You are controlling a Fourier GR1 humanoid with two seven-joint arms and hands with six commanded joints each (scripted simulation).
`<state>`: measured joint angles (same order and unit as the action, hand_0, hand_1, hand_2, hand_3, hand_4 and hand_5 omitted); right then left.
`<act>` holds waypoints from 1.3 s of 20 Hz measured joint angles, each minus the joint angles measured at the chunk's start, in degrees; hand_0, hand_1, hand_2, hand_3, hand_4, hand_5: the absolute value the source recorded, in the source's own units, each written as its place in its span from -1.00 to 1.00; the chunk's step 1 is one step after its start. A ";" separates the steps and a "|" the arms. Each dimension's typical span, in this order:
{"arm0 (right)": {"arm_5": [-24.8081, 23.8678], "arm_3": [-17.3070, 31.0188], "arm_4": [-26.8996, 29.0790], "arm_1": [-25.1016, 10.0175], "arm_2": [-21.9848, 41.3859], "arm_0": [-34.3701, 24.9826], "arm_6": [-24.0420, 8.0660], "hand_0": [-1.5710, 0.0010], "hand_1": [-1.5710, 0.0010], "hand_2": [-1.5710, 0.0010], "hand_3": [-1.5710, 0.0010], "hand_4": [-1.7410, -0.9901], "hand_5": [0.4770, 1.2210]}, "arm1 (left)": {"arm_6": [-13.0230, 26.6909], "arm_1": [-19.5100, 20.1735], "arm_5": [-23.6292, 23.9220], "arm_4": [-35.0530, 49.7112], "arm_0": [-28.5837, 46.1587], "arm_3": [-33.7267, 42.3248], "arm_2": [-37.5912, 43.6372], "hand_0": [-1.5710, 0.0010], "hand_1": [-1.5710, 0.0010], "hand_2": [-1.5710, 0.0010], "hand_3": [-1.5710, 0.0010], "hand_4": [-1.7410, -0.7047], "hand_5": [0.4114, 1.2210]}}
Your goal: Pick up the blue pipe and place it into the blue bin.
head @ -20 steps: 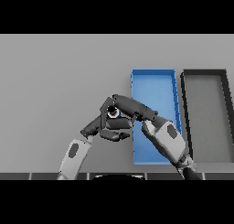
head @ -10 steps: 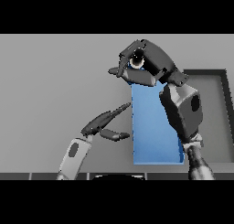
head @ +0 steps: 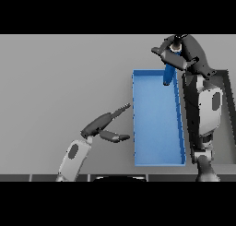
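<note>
Head view: right hand (head: 180, 53) grips blue pipe (head: 169, 74) over blue bin's (head: 136, 119) far rim (left hand (head: 102, 125) spread).

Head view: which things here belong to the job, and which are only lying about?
Belong to the job:
- blue pipe, held in the right hand over the far end of the bin
- blue bin

Only lying about:
- dark bin, right of the blue bin
- left hand, open, idle

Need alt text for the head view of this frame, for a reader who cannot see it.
The robot's right hand holds a blue cylindrical pipe above the far end of a long blue rectangular bin on the grey table. A dark bin sits beside it, partly hidden by the arm. The left hand rests open left of the blue bin.
</note>
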<state>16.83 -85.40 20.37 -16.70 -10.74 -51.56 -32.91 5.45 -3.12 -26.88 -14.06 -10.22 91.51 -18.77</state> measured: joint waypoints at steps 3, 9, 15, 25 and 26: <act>0.84 -3.14 -1.16 0.08 -1.00 7.18 -2.02 -1.00 -1.00 -1.00 -1.00 -1.00 1.00 | 0.07 -0.26 0.19 0.02 -0.65 -1.13 0.36 1.00 1.00 1.00 1.00 0.67 -0.97; -7.70 -5.98 0.50 -5.57 5.62 20.91 -2.03 -1.00 -1.00 -1.00 -1.00 -1.00 1.00 | -0.11 -0.23 -0.03 0.35 1.97 0.86 -0.60 1.00 1.00 1.00 1.00 0.66 -0.96; -20.40 -5.73 2.36 -13.65 18.21 27.66 -2.04 -1.00 -1.00 -1.00 -0.30 -1.00 1.00 | 0.52 -0.02 -0.26 0.89 1.67 1.53 -0.33 1.00 1.00 1.00 1.00 0.65 -0.98; -28.24 -1.23 6.72 -24.53 36.73 23.17 -0.31 0.61 0.64 0.64 0.79 0.51 0.63 | 0.39 -0.10 0.12 0.52 1.99 1.91 -0.79 1.00 1.00 1.00 1.00 0.66 -0.96; -28.16 1.12 8.46 -26.92 40.85 22.13 -1.13 0.69 0.71 0.71 0.83 0.60 0.49 | 0.97 -0.44 0.05 0.56 2.52 2.02 -1.15 1.00 1.00 1.00 1.00 0.65 -0.96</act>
<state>-11.33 -84.27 28.83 -43.63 30.11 -29.43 -34.04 6.43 -3.56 -26.83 -13.50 -7.71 93.53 -19.92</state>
